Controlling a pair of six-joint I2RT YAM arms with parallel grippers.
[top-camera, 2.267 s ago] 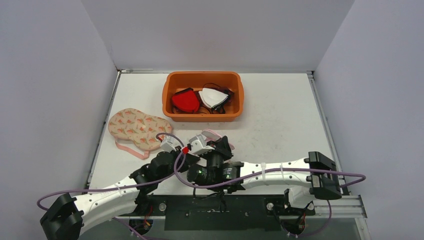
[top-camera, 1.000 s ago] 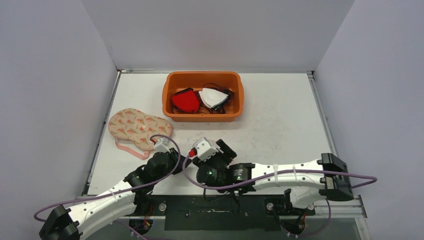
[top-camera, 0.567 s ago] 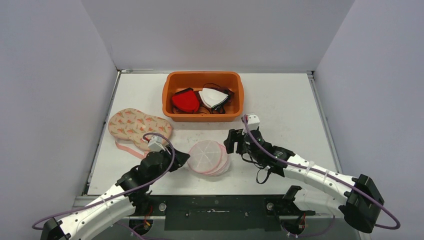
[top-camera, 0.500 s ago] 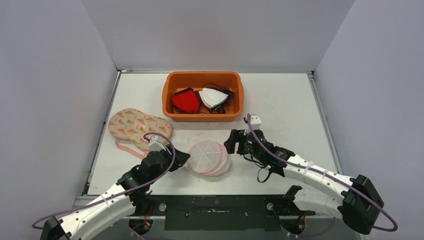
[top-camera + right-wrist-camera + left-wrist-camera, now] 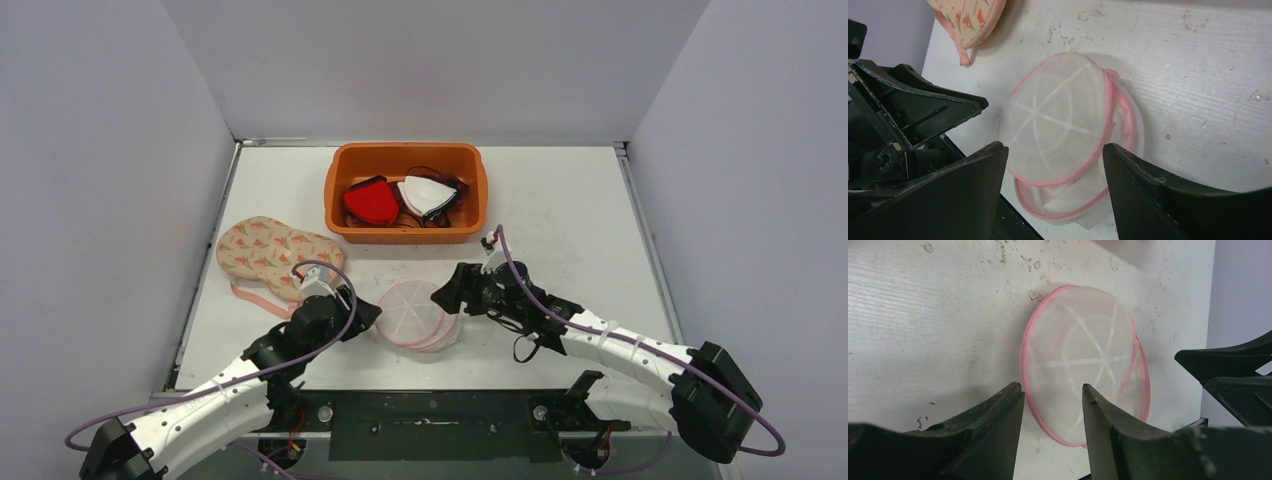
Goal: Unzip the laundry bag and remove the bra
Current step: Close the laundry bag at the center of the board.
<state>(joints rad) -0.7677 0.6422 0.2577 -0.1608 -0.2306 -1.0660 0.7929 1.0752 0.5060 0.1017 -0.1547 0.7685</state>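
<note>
**Both arms have backed off the bag; bra looks already out**

Moved: my two arms were bunched over the laundry bag (image 5: 412, 313) a couple of seconds back. They have since split, the right one swinging out wide and then coming back in. My left gripper (image 5: 366, 312) has gone from nearly closed to a moderate gap, with nothing between the fingers. My right gripper (image 5: 442, 295) stands wide, also holding nothing.

Key relation: the bag lies flat between the two grippers, left gripper just beside its left rim, right gripper just beside its far-right rim. It's round, so there's no real long axis. The right wrist view shows the pink-edged lid slid off the base, the seam gaping on the side toward my right arm. I can only see mesh in there, no garment.

Bra (image 5: 276, 254): floral, on the worktop (image 5: 570, 230), left of and beyond the left gripper and clear of the bag. Its long axis runs far-left to near-right, with the pink strap trailing on the near side. Left arm is much the nearer one.

Judgement: unzip and removal look done. If anything's left, it's a check inside the bag, and the right gripper faces the opening.

Room: the worktop is white and scuffed, with plain walls on three sides. An orange bin (image 5: 405, 148) with red and white pieces sits further back, well apart from the bag.
</note>
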